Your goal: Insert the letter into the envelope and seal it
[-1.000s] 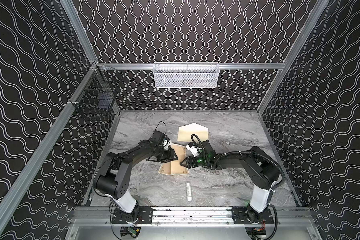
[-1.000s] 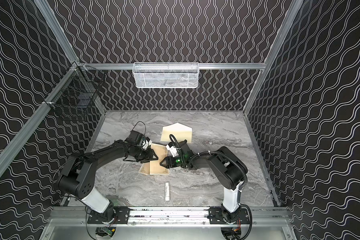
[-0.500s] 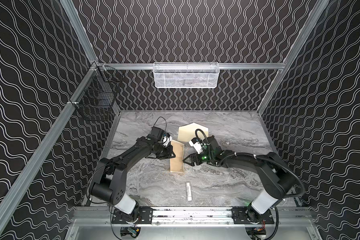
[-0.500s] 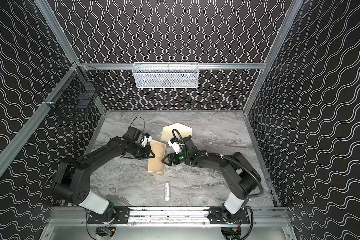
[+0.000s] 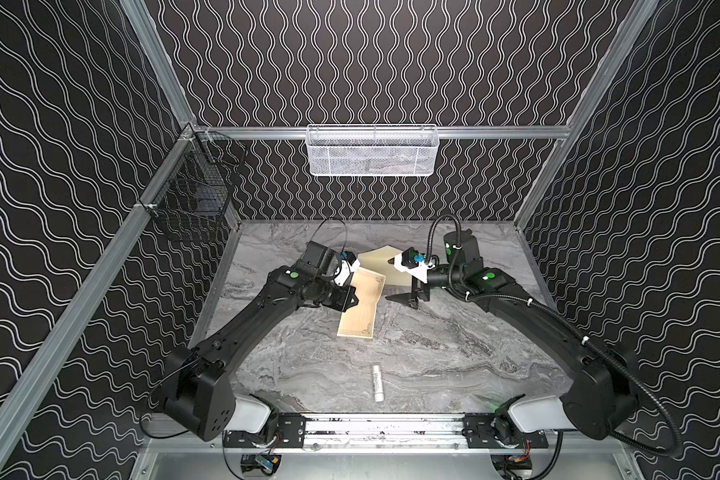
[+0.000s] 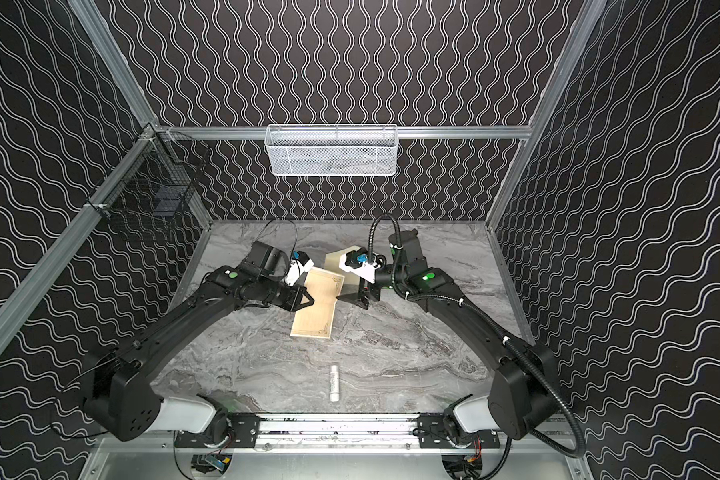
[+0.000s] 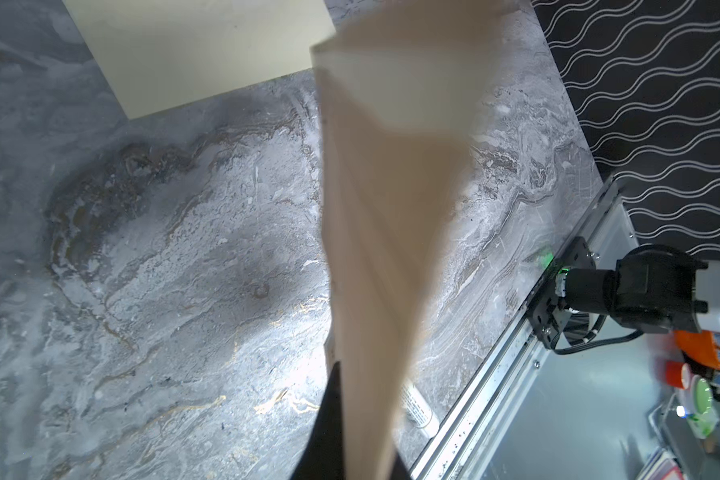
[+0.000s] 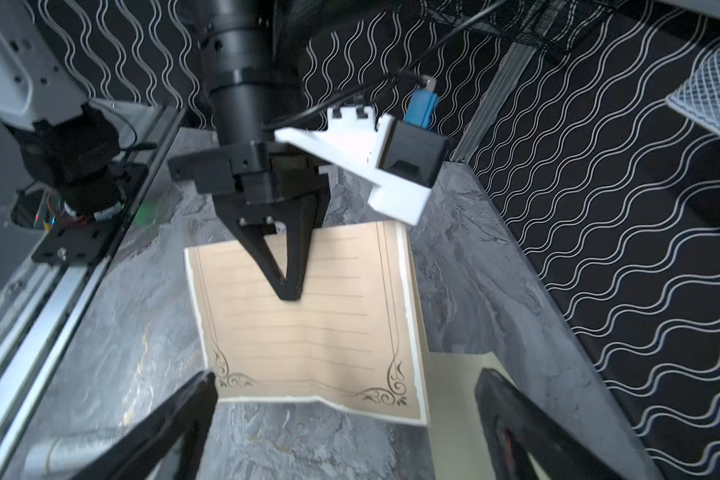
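Top view: a white stick is lying on the marble table, nearest the front rail and well apart from both arms. Beyond it, mid-table, the letter is bending along its crease, printed side up. The left gripper is pinching the letter at its left edge, jaws closed on the paper. The letter's far right corner is reaching over the near edge of the envelope, which is lying flat behind it. Whether the two papers are touching cannot be told. The right gripper is hovering just beside that corner, jaws spread wide and holding nothing. Farthest back, a white mesh basket is hanging on the rear rail and a black wire basket on the left rail.
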